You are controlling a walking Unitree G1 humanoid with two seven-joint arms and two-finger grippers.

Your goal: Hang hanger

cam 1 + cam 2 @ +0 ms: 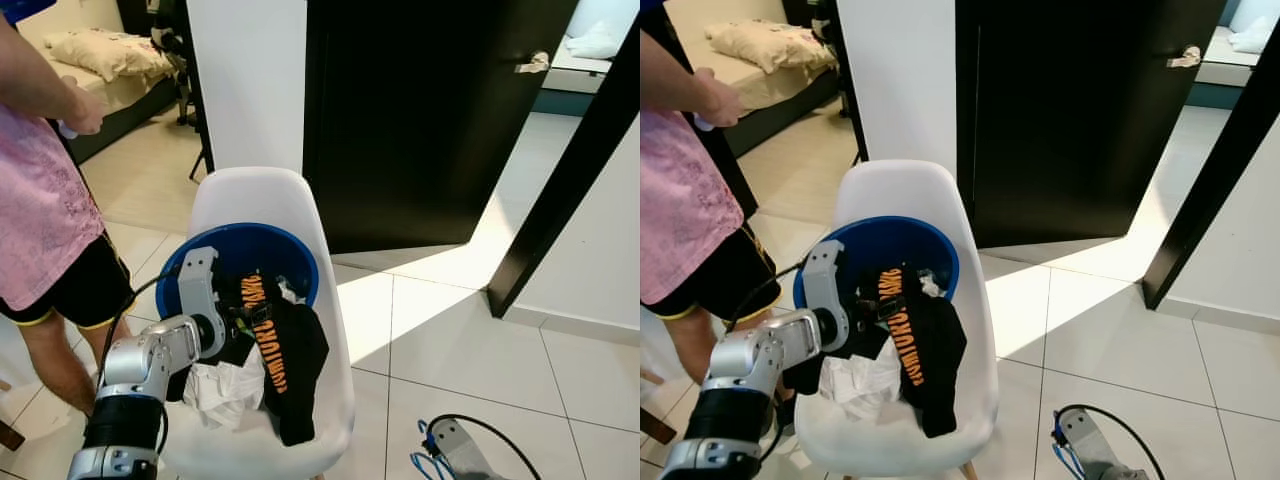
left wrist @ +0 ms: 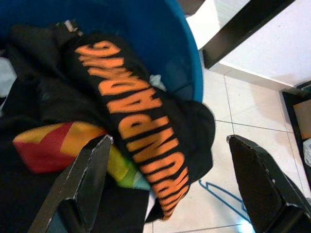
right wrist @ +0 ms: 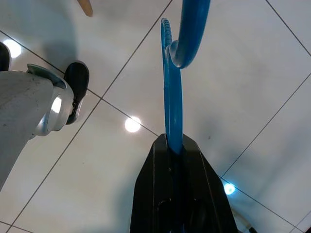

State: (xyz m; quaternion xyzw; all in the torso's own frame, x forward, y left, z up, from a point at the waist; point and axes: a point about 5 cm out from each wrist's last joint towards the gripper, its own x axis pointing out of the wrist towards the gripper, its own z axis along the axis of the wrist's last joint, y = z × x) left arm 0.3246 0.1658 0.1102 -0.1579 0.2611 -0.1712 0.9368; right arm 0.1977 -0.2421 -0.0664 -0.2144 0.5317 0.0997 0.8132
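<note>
Here the right gripper (image 3: pixel 175 145) has its two fingers closed tight on the blue hanger (image 3: pixel 171 92), which runs straight out from between them, its hook curving off at the far end. That arm is held low at the robot's right side over the tiled floor (image 1: pixel 470 330). The left gripper (image 2: pixel 170 160) has its fingers (image 2: pixel 90 170) spread wide apart, empty, poised just above the black shirt (image 1: pixel 285 350) with orange lettering. The shirt lies draped over the rim of a blue basket (image 1: pixel 290 250) that sits tilted on a white chair (image 1: pixel 250 195), with a white cloth (image 1: pixel 225 385) below it. A person (image 1: pixel 40 200) in a pink top stands close at the robot's left.

To do this step well, keep the right fingers clamped so the hanger does not twist. Lower the left fingers squarely onto one fold of the shirt, near the collar if it can be found. Avoid pinching the basket rim. Lift slowly, since neighbouring clothes may drag along.
</note>
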